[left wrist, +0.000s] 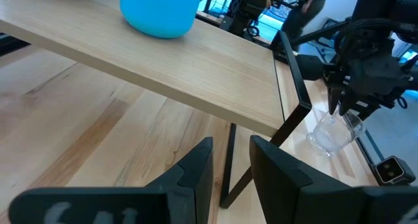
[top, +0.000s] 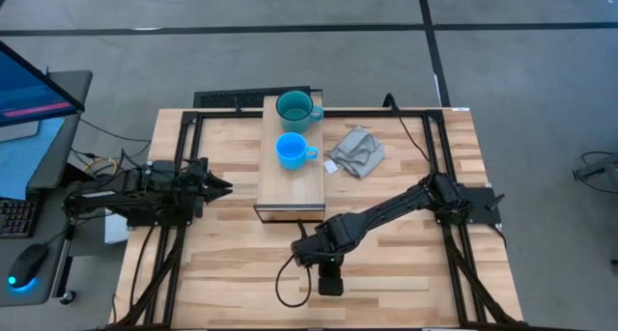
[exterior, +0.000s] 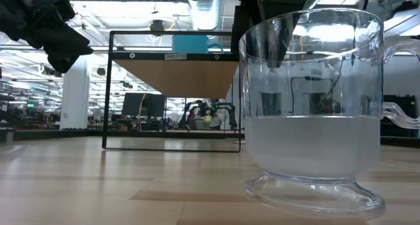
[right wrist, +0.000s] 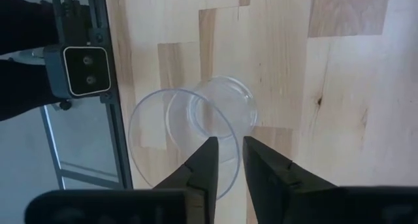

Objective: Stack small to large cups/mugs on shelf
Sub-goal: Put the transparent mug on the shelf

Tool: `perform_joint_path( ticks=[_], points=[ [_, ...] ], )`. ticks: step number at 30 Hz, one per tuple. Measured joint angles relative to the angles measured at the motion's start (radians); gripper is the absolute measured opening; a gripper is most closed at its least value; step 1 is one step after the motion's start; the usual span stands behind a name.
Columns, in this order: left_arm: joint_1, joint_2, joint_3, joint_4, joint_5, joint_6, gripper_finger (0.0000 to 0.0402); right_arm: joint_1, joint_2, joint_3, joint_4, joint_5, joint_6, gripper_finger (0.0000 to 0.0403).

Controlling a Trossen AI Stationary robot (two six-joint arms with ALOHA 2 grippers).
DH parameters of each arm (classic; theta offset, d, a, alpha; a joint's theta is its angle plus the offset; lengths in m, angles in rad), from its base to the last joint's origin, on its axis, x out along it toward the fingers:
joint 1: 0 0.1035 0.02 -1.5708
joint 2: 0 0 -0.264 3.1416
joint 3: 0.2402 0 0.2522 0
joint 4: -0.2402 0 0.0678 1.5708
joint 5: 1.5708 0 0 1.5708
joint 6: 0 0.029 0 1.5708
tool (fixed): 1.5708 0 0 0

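Right wrist view shows right pincer [right wrist: 225,160] still parted around the clear glass cup [right wrist: 192,136] rim; slippery, brittle, light; left pincer [left wrist: 228,165] idles parted.

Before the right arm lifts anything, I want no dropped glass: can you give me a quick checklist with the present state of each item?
1. Right gripper over the clear glass cup: ok, its jaws straddle the cup's rim wall.
2. Jaws clamped firmly on the rim: not yet.
3. Glass cup upright on the slatted wooden table: ok.
4. Free spot on the long light wood shelf in front of the bright blue handled mug: ok.
5. Large teal handled mug and blue mug already in line on the shelf: ok.
6. Left gripper waiting beside the shelf, away from the cup: ok.
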Motion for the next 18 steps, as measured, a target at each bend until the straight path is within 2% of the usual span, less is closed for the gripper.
perform_joint_path(
  ticks=[13, 18],
  points=[
    [0.0, 0.0, 0.0, -0.002, 0.0, 0.0, 0.009, -0.001, 0.03, 0.002, 0.029, -0.04, -0.019, 0.0089],
    [0.0, 0.0, 0.0, -0.002, 0.0, 0.0, 0.009, -0.003, 0.036, -0.002, 0.016, -0.047, -0.019, 0.0042]
  ],
)
